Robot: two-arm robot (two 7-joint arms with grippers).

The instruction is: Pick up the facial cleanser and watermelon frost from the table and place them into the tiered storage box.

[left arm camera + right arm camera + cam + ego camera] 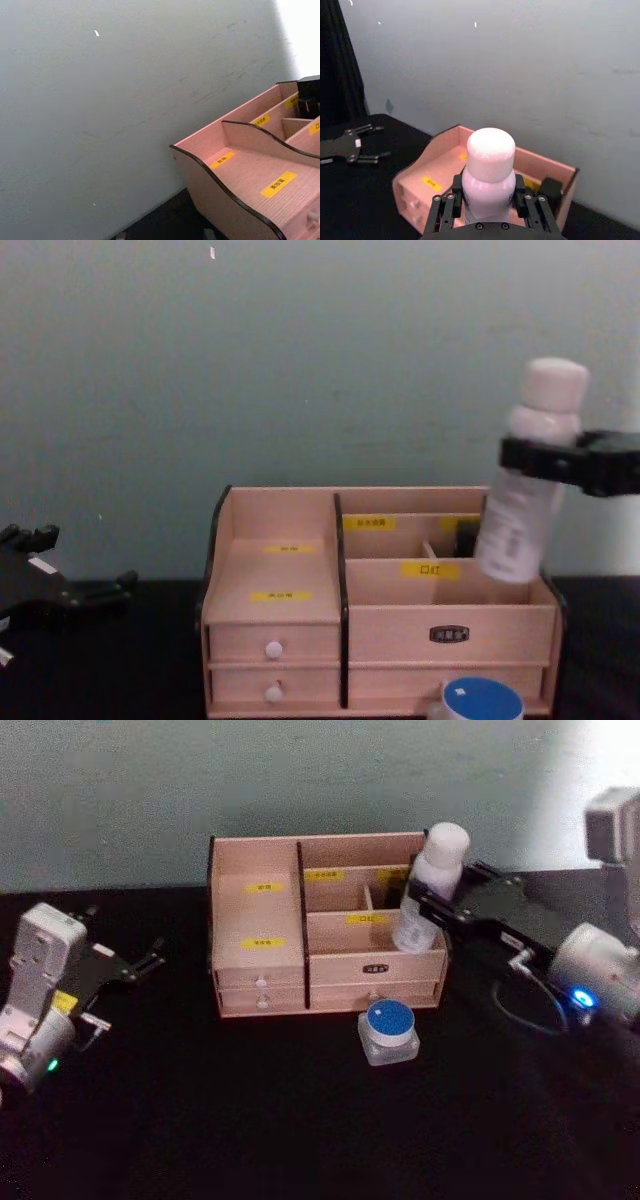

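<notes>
Black-framed, my right claw (425, 902) (489, 199) (540, 462) is clamped around the facial cleanser (432, 870) (490, 172) (522, 515), gripping the white bottle just under its shoulder, one finger on either side. The rounded cap stands clear above the claw. The bottle leans a little, with its cap tipped towards the right edge of the bench (300, 1130) and its base further in.

From the chest view I see the bottle's base level with the right-hand compartments of the tiered storage box (260, 970) (250, 175) (420, 175) (270, 580), at the box's right end. I cannot tell whether the base touches the wood or hangs just above it.

The box sits on the black bench towards its far edge, roughly midway between left and right, with its drawers and white knobs facing me and the grey-green wall behind it.

The watermelon frost (389, 1030) (480, 702) stands upright on the bench just in front of the box's right-hand drawers, blue lid up, nearer to me than the box.

My left claw (140, 965) (362, 145) (60, 590) is near the left edge of the bench, well apart from the box, its fingers spread and holding nothing.
</notes>
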